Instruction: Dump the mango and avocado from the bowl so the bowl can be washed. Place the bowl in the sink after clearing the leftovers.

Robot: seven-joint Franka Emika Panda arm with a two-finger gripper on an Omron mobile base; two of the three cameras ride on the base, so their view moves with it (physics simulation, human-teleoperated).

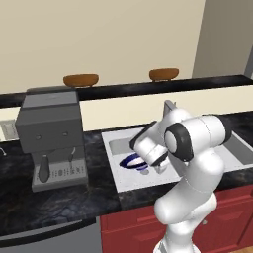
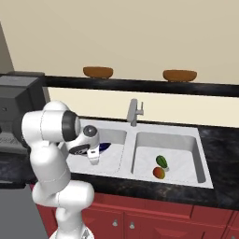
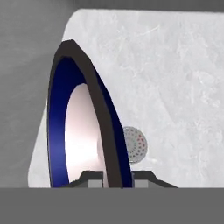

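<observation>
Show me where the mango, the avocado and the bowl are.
mango [image 2: 158, 173], right base view, its middle.
avocado [image 2: 161, 161], right base view, its middle.
bowl [image 3: 81, 127], hand view, its white inside.

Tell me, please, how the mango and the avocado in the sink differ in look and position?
The mango is red-orange and rounded; the avocado is green with darker shading and more oval. In the right base view the mango lies nearer the sink's front edge, while the avocado sits just behind it. Both are about the same size, close together in the right basin.
</observation>
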